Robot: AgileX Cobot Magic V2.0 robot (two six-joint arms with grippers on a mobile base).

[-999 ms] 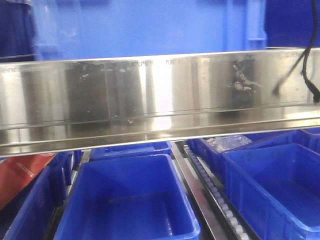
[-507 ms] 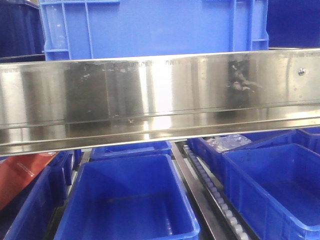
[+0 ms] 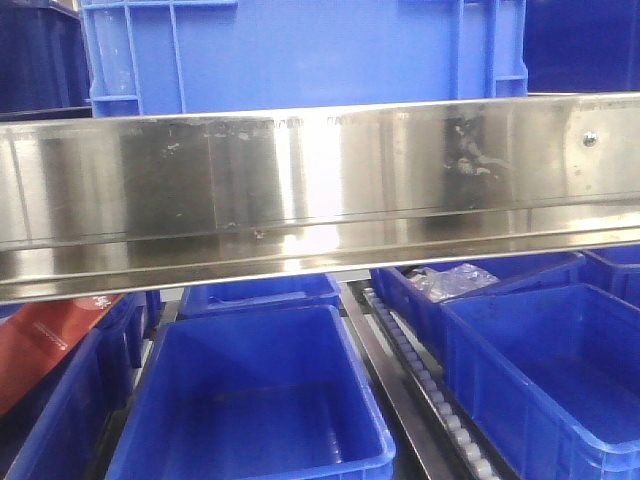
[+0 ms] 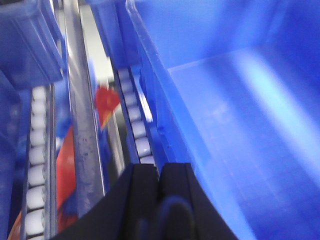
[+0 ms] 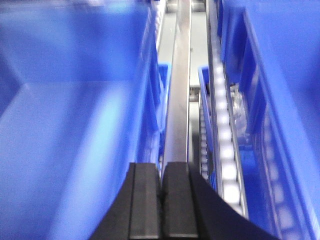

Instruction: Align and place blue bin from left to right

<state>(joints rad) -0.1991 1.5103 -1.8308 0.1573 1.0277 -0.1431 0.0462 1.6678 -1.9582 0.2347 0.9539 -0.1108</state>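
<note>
Sitting across the top of the front view, the big bright-blue plastic bin with raised ribs near its corners (image 3: 300,50) rests on the upper shelf, just behind the long shiny steel rail (image 3: 320,190) that runs across the middle of the frame. A moment ago this bin looked blurry and a black cable hung at the right of the frame; now the bin looks sharp and the cable is gone. My guess is that the bin has been set in its spot and the arms have pulled away, so this part of the job looks close to done. Below the rail, in the lower half of the frame, smooth blue tubs (image 3: 250,400) sit in rows with a track of small white rollers (image 3: 430,390) between them. In the left wrist view, the left black claw (image 4: 160,175) at the bottom of the frame has its two fingers pressed together with nothing between them. The right black claw (image 5: 161,175) in the right wrist view is the same, pressed together and holding nothing.
</note>
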